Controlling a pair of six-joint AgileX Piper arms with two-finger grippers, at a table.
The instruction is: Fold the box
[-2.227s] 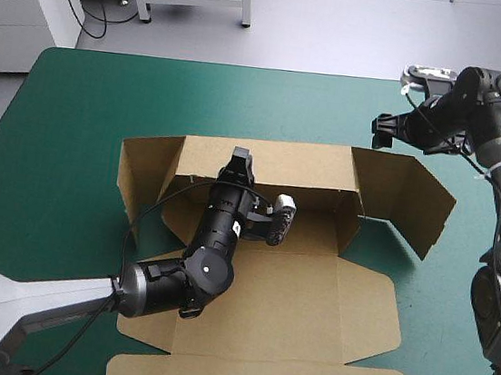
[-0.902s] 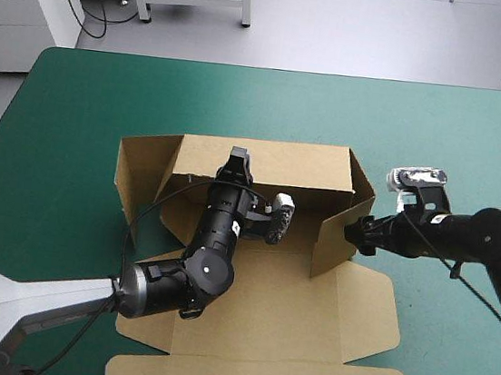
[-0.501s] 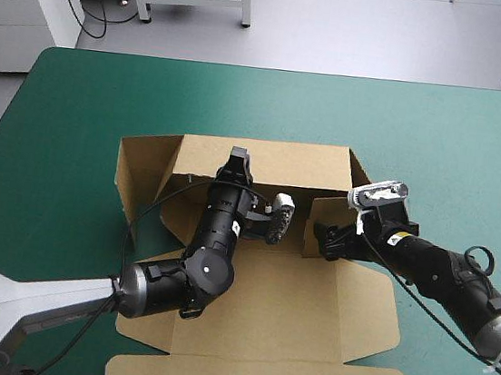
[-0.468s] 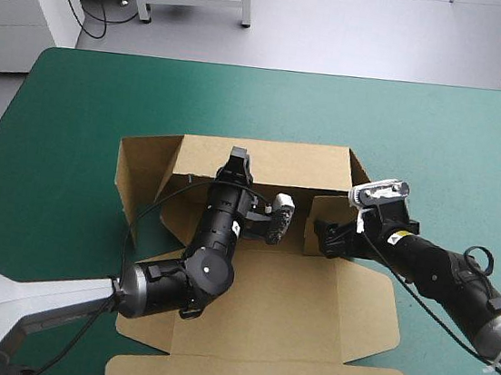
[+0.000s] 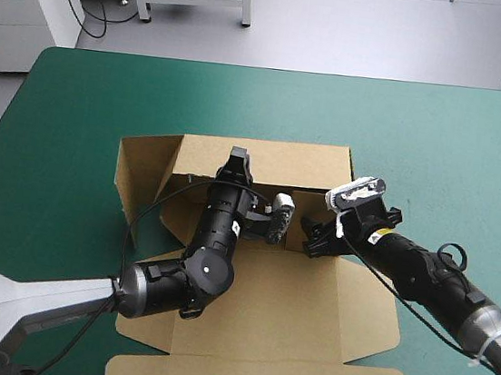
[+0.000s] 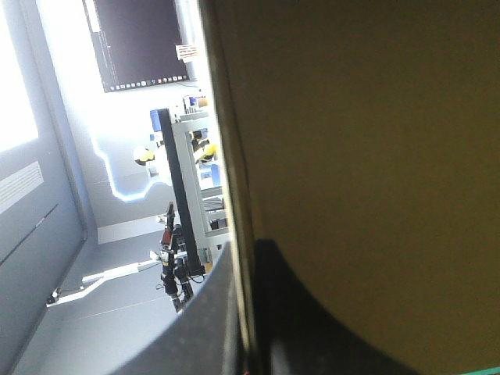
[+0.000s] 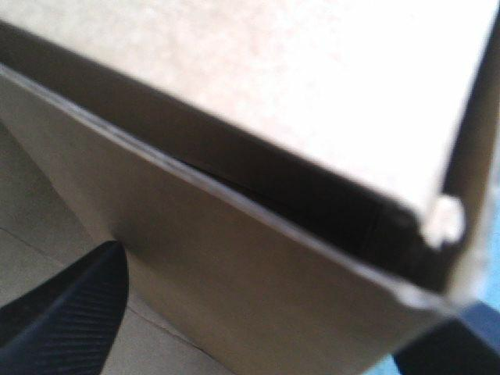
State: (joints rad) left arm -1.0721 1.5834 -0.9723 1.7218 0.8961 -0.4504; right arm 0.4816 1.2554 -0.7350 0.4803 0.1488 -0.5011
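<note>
I read the flat-cut brown cardboard box (image 5: pixel 308 314) as plain brown with no print, paler where light falls on its raised wall. The desk's teal-green cover (image 5: pixel 86 112) is one even colour, unpatterned. My left gripper (image 5: pixel 239 160) and right gripper (image 5: pixel 313 239) are black; the right one's finger (image 7: pixel 74 324) shows a fine ribbed weave.

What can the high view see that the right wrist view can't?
Only the high view shows the whole box lying on the teal-green table, and the left end effector up on the back wall. Only the right wrist view shows, close up, the dark gap between the side flap and the wall, with a black finger beside the flap. Both show brown board and the right end effector at that flap.
</note>
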